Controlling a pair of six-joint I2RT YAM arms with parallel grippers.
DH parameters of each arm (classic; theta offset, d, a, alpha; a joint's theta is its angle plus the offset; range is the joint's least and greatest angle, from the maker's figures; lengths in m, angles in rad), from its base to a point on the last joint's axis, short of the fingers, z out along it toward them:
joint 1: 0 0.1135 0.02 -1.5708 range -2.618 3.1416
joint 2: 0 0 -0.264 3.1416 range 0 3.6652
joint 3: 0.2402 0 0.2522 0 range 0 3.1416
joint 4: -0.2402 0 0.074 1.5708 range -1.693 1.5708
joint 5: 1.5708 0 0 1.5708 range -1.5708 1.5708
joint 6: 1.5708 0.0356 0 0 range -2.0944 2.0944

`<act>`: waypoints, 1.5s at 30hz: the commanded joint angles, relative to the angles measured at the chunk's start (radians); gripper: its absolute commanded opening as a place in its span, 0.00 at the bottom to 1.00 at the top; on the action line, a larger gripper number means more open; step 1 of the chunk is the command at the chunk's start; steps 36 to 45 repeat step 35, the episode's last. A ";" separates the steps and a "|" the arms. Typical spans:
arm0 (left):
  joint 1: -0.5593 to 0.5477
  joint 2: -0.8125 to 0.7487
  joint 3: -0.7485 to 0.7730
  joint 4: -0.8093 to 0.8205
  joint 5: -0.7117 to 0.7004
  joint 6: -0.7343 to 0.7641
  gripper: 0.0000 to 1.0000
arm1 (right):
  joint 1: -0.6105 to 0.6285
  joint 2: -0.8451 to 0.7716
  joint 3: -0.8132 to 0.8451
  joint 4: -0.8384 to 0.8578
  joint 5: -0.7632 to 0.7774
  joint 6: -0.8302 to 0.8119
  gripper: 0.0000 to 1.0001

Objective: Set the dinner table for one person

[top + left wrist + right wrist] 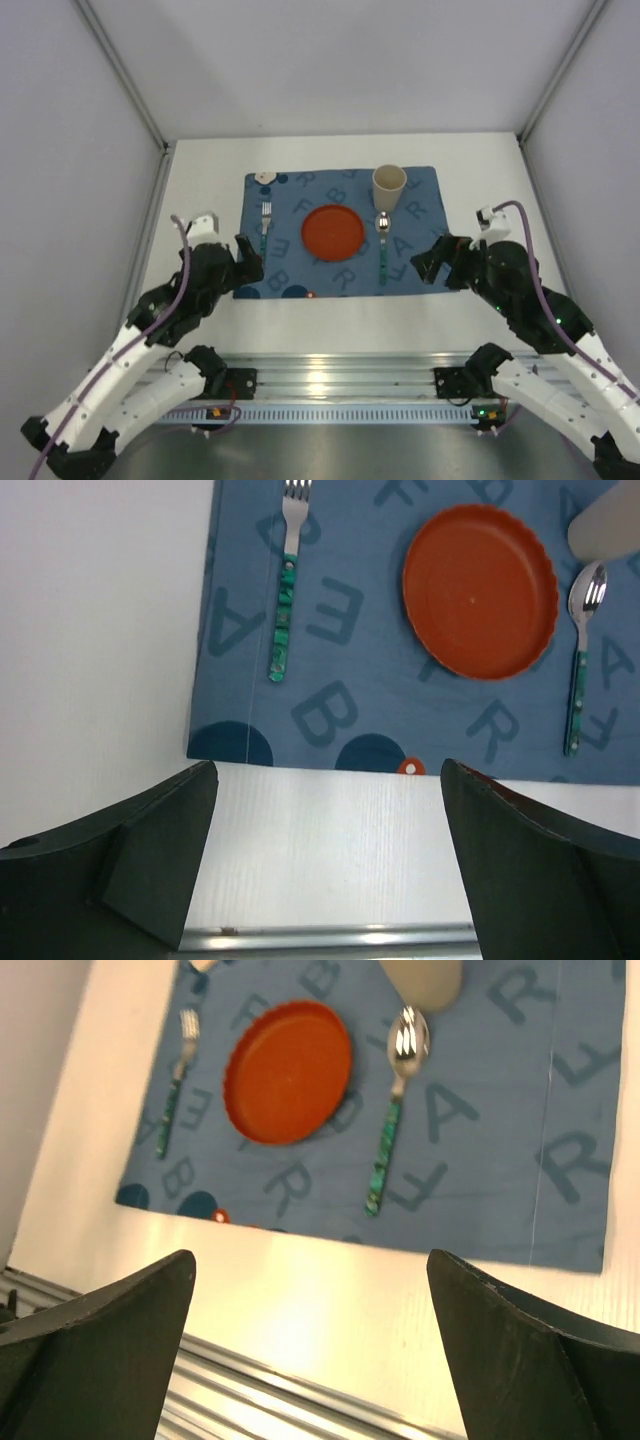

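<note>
Since plate [333, 232], fork [266, 228], spoon [382, 245] and cup [389, 185] all lie on the blue placemat [300, 275] atop the dinner table [330, 320], the setting looks done. Left gripper [328, 770] and right gripper [310, 1255] are spread wide and empty, off the mat's near corners. Likely step: retreat. Lift first, then draw back, avoiding the cloth edge.

The white rectangular tabletop [330, 315] looks matt, the blue letter-printed placemat [420, 270] is cloth, the round orange plate [333, 232] is smooth plastic, and the green-handled spoon [392, 1120] has a glossy metal bowl.
</note>
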State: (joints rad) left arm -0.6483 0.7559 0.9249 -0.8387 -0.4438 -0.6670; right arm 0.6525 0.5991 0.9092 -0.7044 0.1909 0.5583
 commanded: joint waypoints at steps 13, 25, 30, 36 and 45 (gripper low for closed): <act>-0.002 -0.208 -0.230 0.306 -0.102 0.193 0.99 | 0.009 -0.061 -0.142 -0.030 0.036 0.006 1.00; -0.001 -0.208 -0.205 0.271 -0.113 0.234 0.99 | 0.009 -0.081 -0.187 0.026 -0.013 -0.014 1.00; -0.002 -0.213 -0.196 0.260 -0.127 0.259 0.98 | 0.009 -0.062 -0.184 0.020 -0.039 -0.044 1.00; -0.001 -0.201 -0.195 0.274 -0.145 0.306 0.98 | 0.009 -0.070 -0.185 0.031 -0.048 -0.052 1.00; -0.001 -0.201 -0.195 0.274 -0.145 0.306 0.98 | 0.009 -0.070 -0.185 0.031 -0.048 -0.052 1.00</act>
